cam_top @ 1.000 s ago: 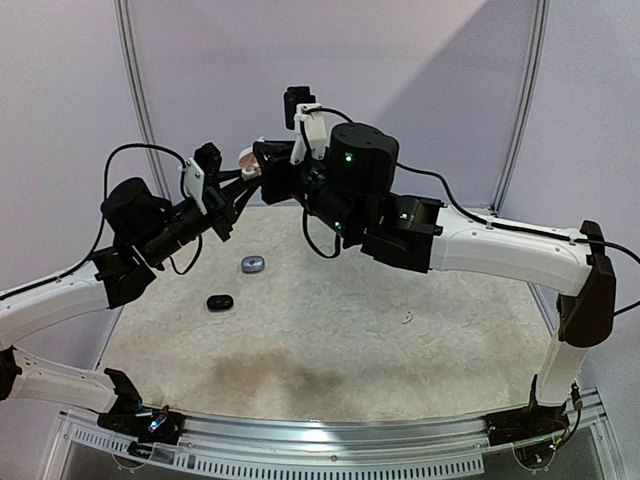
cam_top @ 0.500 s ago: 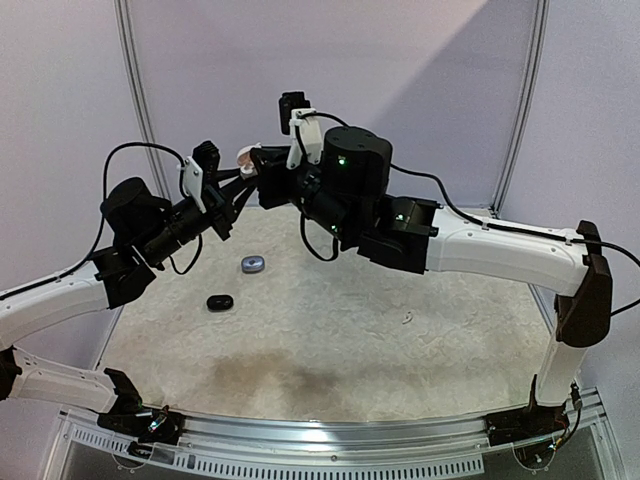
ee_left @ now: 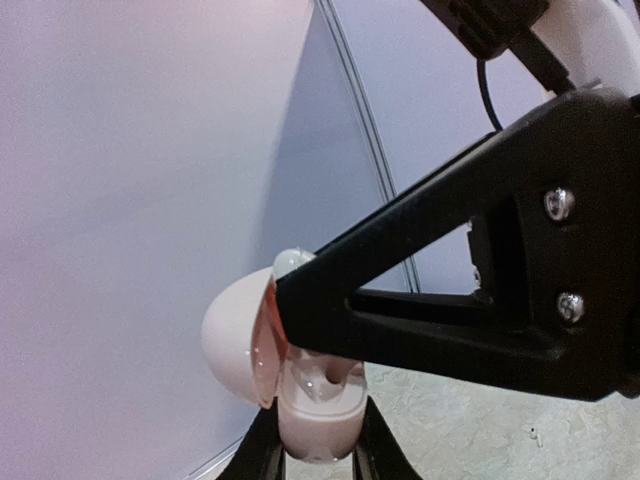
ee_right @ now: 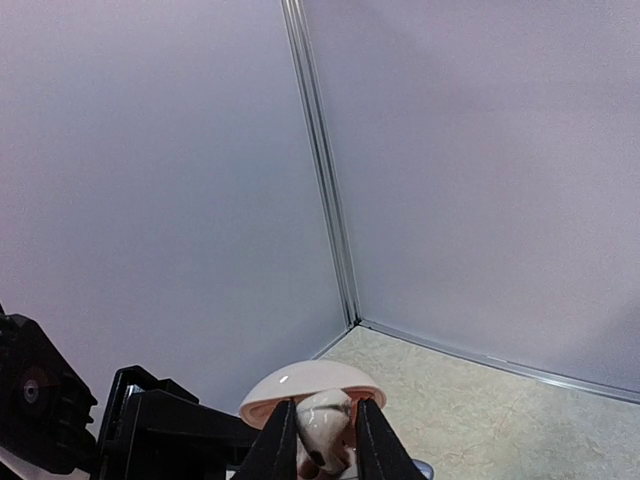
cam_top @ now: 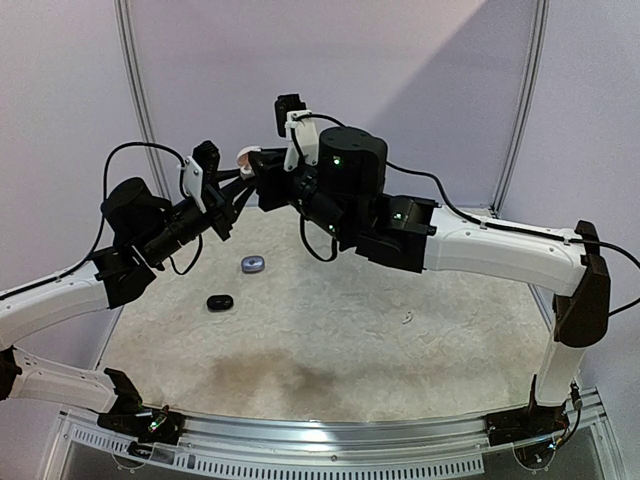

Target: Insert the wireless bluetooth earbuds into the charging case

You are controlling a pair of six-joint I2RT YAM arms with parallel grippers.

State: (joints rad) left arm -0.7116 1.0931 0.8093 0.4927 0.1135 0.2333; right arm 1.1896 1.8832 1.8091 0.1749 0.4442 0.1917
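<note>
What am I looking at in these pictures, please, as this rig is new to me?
These are two robot arms bolted to the near edge of a speckled beige table: the left arm and the right arm. The wide picture comes from a fixed camera above and behind them; the other two come from a small camera on each wrist, looking along its fingers. On the table lie a grey-blue oval case, a black oval case and a tiny white piece, too small to identify. In mid-air, the left hand grips the base of a pale pink open charging case. The right hand has its fingers at the case's mouth, either side of a small whitish piece, probably an earbud; whether it grips that is unclear.
</note>
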